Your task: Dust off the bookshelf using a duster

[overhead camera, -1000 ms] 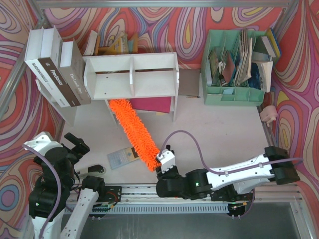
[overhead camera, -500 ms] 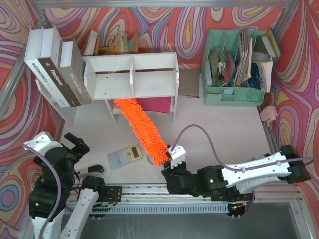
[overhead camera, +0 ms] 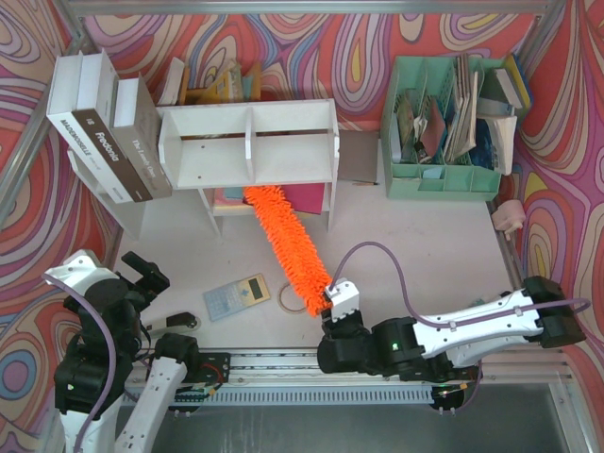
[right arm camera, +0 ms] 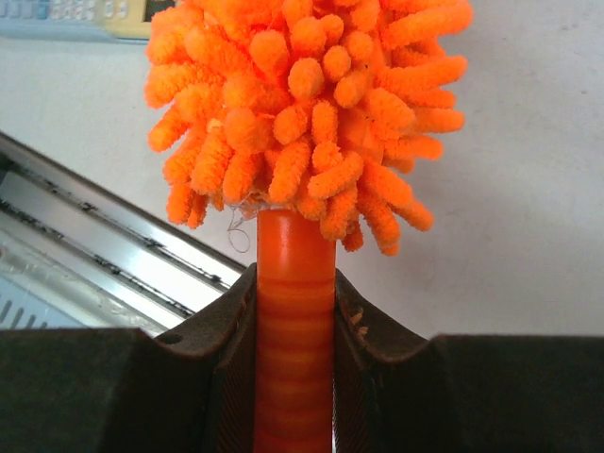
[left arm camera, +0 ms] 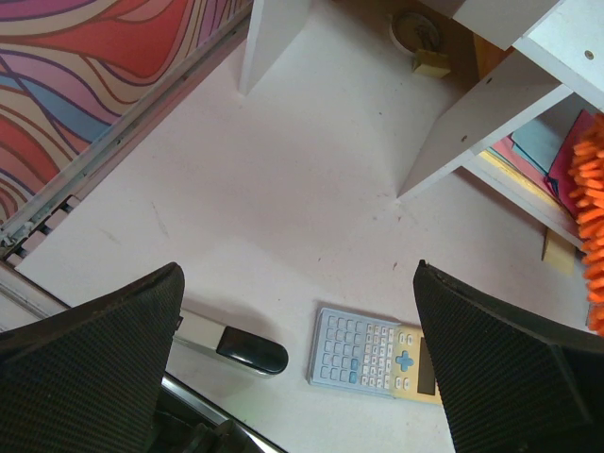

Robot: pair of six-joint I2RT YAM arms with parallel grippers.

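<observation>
The right tool (right arm camera: 294, 311) is clamped tight on the handle of the duster (overhead camera: 288, 241), whose far tip is over the bookshelf's lower shelf. The left tool (left arm camera: 297, 283) hangs wide open and empty, near left.

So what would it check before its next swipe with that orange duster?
1. Grip: right tool shut on the handle of the duster: ok.
2. Reach: duster's tip is over the bookshelf's lower shelf, at the folders: ok.
3. Contact: fluff touching the shelf: cannot tell.
4. Spare arm: left tool open, empty, apart from the duster: ok.
5. Path: calculator lies beside the duster, not touching: ok.
</observation>
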